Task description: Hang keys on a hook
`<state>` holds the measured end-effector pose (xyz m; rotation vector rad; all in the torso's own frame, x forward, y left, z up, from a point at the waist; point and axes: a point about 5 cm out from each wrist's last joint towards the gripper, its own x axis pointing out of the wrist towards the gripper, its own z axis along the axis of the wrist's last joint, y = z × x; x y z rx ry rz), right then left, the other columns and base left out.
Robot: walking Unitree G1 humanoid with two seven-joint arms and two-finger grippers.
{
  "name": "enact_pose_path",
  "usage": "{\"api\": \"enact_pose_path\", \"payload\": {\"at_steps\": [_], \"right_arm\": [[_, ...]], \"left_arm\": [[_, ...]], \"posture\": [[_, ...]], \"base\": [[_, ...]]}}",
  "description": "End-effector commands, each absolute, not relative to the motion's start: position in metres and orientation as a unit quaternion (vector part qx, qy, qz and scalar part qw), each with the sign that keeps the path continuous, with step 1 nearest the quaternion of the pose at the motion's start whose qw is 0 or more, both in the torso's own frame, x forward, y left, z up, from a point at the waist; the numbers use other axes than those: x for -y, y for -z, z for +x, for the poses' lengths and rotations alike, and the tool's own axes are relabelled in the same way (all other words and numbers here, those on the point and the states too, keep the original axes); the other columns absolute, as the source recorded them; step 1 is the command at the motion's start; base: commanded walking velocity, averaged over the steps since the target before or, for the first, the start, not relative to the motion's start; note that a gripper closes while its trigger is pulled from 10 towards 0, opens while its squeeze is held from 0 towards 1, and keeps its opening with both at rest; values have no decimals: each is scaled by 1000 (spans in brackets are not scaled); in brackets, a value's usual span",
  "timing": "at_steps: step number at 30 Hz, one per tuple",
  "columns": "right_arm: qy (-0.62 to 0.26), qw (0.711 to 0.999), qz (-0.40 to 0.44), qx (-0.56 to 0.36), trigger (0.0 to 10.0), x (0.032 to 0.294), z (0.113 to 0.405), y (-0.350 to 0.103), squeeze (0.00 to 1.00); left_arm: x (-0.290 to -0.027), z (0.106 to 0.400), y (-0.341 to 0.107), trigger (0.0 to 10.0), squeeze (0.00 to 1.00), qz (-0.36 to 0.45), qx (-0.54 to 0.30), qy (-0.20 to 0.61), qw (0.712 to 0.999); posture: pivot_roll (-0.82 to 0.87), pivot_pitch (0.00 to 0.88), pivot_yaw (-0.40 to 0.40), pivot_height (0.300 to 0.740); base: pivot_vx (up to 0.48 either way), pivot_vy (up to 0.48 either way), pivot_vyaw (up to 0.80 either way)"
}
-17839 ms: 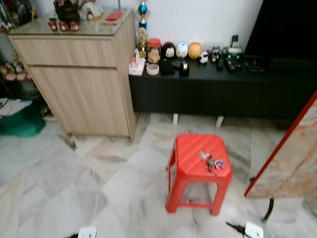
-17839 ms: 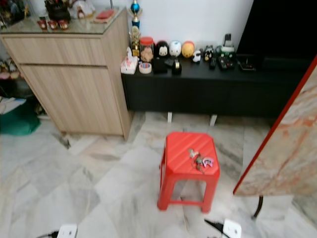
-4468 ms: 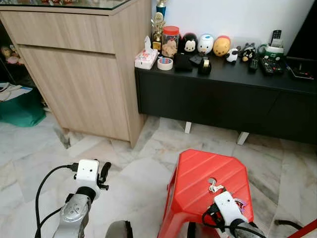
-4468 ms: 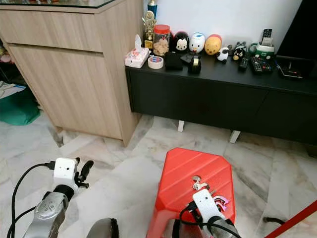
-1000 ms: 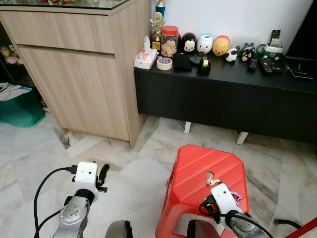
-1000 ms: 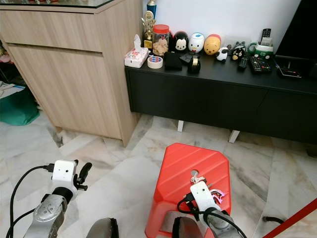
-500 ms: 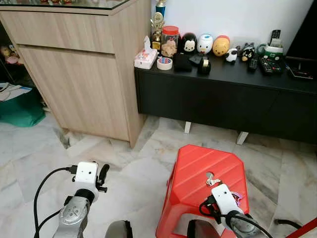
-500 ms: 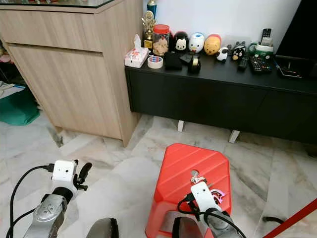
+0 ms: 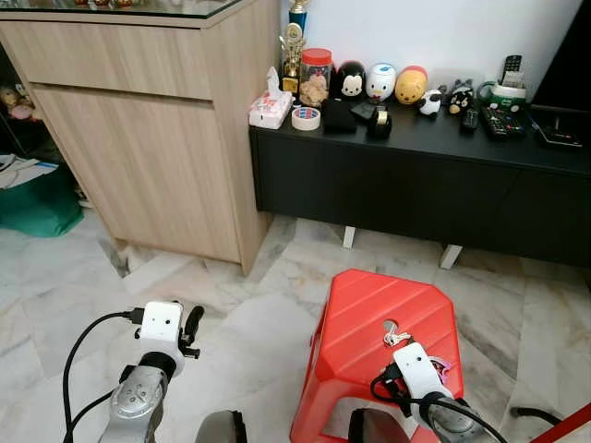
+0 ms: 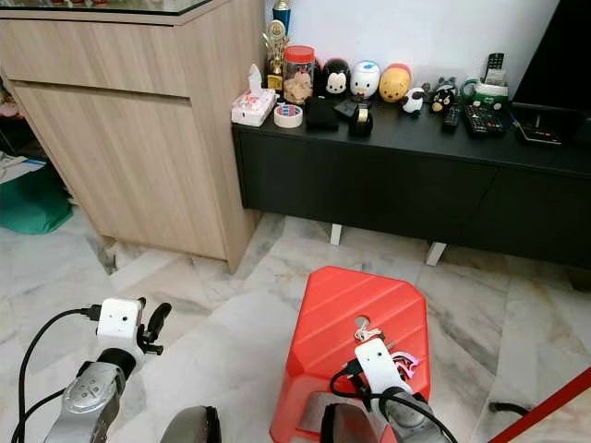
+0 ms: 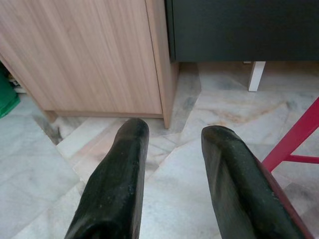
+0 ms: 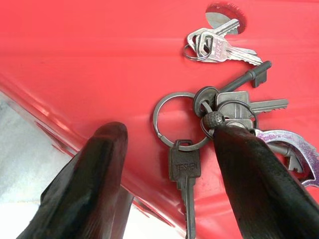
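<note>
Two black fingers of the right gripper (image 12: 164, 174) stand apart over the keys (image 12: 219, 107), which lie on the red stool (image 9: 369, 318). Close now and one tip may shove the ring sideways. Left gripper (image 11: 172, 149) hangs spread, empty, beside the stool. Hook location: can't make one out anywhere.

The right arm covers part of the keys (image 9: 397, 334) in the eye views, so just some silver keys & a pink bit peek out. In the right wrist view, a finger (image 12: 251, 174) of the right end effector (image 12: 164, 172) hides part of the bunch, and the purple tag is cut off at the pic's edge. The red stool (image 9: 365, 318) is cut off at the bottom, legs hidden. The small toys on the black cabinet (image 9: 416, 175) are clear enough to tell apart. No hook can be made out.
</note>
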<state>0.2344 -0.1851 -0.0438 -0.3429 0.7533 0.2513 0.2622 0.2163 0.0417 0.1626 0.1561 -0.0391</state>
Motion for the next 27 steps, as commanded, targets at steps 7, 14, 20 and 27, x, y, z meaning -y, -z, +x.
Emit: {"api": "enact_pose_path", "payload": {"at_steps": [7,14,20,27], "right_arm": [[-121,898,-161,-392,7647,183,229,50,0],[-122,897,-155,-395,3176,182,229,51,0],[-120,898,-153,-395,4157,181,229,51,0],[-123,898,-150,-394,10000,177,229,50,0]], "left_arm": [[-219,261,-38,10000,0,89,-86,19,992],[-219,261,-39,10000,0,90,-86,20,992],[-219,261,-39,10000,0,91,-86,21,992],[-219,261,-38,10000,0,93,-88,22,992]], "posture": [[80,0,-20,602],[80,0,-18,602],[81,0,-16,602],[82,0,-16,602]], "base": [[0,0,0],[0,0,0],[0,0,0],[0,0,0]]}}
